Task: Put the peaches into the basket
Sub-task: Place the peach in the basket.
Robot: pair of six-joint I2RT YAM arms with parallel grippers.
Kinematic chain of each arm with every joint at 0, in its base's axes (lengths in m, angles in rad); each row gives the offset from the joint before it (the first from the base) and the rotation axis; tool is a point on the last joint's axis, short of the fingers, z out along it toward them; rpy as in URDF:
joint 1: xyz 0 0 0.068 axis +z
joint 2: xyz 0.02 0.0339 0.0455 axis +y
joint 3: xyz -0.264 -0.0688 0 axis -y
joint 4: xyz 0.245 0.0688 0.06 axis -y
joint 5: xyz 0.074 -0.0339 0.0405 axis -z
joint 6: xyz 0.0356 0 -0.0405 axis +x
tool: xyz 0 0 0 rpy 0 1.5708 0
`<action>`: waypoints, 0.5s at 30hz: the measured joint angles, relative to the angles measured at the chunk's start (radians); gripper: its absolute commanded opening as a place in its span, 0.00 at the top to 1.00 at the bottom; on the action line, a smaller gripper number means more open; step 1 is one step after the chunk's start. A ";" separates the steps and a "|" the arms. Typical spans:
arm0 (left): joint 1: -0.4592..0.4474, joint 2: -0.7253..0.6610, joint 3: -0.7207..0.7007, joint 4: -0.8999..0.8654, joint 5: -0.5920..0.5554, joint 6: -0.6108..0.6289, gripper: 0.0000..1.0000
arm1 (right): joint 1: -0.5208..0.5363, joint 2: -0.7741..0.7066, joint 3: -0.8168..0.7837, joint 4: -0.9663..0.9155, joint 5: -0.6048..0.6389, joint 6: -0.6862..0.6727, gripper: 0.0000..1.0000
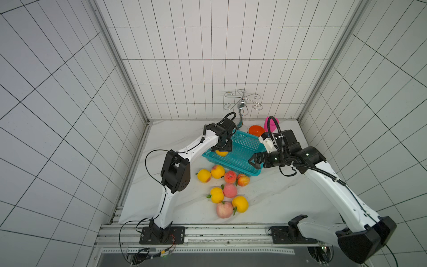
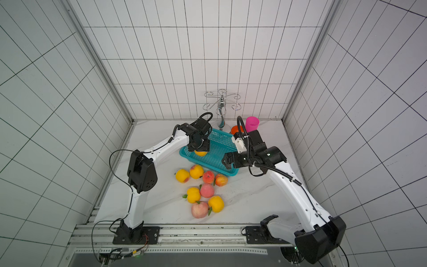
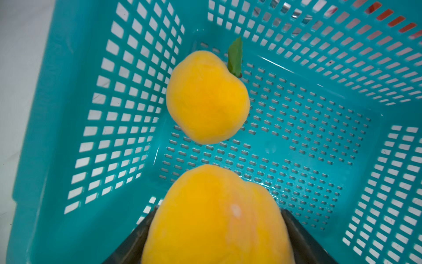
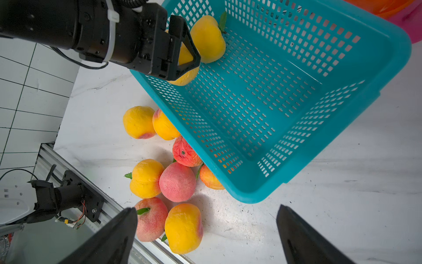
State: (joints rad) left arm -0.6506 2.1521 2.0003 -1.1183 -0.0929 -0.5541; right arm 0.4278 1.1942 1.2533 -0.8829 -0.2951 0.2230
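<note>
Read step as drop-off of the second peach. Found left gripper (image 1: 222, 149) over the left-hand corner of the teal rectangular plastic mesh basket (image 4: 262, 114), jaws pinching a round yellow-orange toy peach (image 3: 212, 217) by its sides, apparently clear of the basket floor. Spotted one yellow toy peach with a green leaf (image 3: 205, 98) lying inside, by the side wall, just beyond the held one. Counted eight more out on the white marble-look bench (image 1: 277, 196): row of four (image 1: 230, 176) touching or just beside the basket's near wall, cluster of four (image 1: 230, 190) nearer the arm bases. Saw right gripper (image 4: 207, 208) empty, jaws spread wide, hovering above the basket's near-right end.

Next move, as judged: spread left jaws for release, preferably offset from the resting peach to avoid a bounce over the rim; then lift out. Rated right gripper well placed for the row by the wall, but expected tight access there, with fruit tucked against the mesh.

Materials: noted peaches as matte, faintly wrinkled, creased down one side, some yellow with red blush, some pink-red. Guessed soft and compliant, so tolerant of a firm pinch. Noted basket as glossy hard plastic, slotted walls and floor, thick smooth rim. Took bench for smooth and slick; expected round fruit to roll on a nudge. Ignored orange plastic bowl (image 1: 256, 130) and pink plastic cup (image 2: 251, 123) behind the basket.
</note>
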 measured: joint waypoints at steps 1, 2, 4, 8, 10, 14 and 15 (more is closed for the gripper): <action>0.000 0.000 0.000 0.000 -0.002 0.003 0.29 | -0.004 0.000 0.000 0.000 0.000 0.000 0.01; 0.000 0.000 0.000 0.000 -0.004 0.005 0.29 | -0.008 0.000 0.000 0.000 -0.002 0.000 0.01; 0.000 0.002 -0.001 0.001 -0.009 0.008 0.28 | -0.014 0.000 0.000 0.000 -0.007 0.000 0.01; 0.006 0.002 -0.034 0.017 -0.014 0.015 0.28 | -0.021 -0.004 0.000 0.003 -0.018 -0.001 0.01; 0.010 0.006 -0.054 0.023 -0.015 0.018 0.28 | -0.026 -0.007 0.001 0.004 -0.020 -0.002 0.01; 0.016 0.016 -0.077 0.029 -0.016 0.021 0.28 | -0.032 -0.008 0.003 0.005 -0.026 -0.003 0.01; 0.017 0.021 -0.079 0.032 -0.017 0.021 0.28 | -0.033 -0.008 0.003 0.005 -0.027 -0.003 0.01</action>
State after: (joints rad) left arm -0.6334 2.1731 1.9213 -1.0866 -0.1101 -0.5335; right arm 0.3946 1.1866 1.2560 -0.8783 -0.3218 0.2203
